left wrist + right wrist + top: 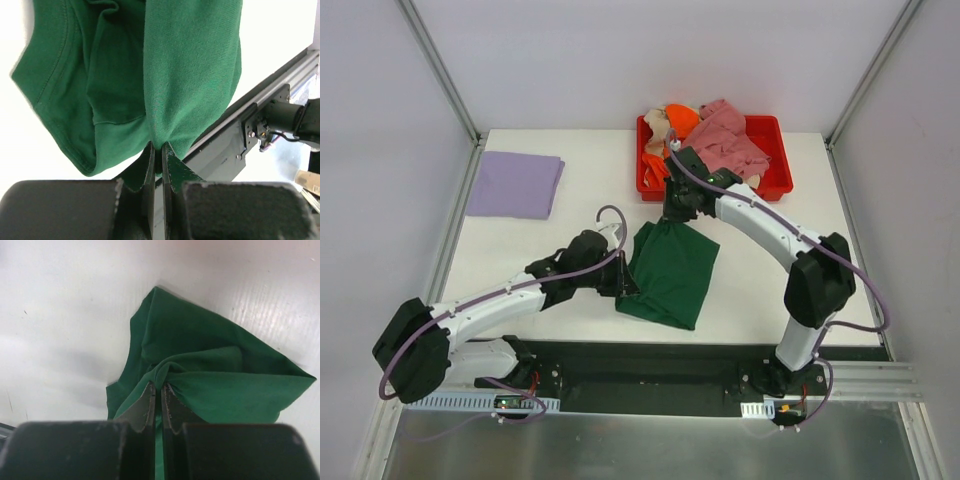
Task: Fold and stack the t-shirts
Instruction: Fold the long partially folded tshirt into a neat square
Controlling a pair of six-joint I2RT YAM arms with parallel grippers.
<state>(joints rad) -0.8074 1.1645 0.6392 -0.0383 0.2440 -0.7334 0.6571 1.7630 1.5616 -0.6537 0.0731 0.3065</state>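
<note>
A dark green t-shirt [670, 275] hangs bunched between my two grippers over the middle of the table. My left gripper [623, 272] is shut on its left edge; the cloth shows pinched in the left wrist view [190, 75]. My right gripper [670, 222] is shut on its far top edge; the shirt shows in the right wrist view [220, 375]. A folded lavender t-shirt [515, 184] lies flat at the far left. Pink [730, 140], orange [678, 120] and beige [658, 128] shirts lie piled in the red tray [775, 185].
The red tray stands at the back right, just behind my right gripper. A black rail [660, 370] with the arm bases runs along the near edge. Metal frame posts [440, 70] rise at the back corners.
</note>
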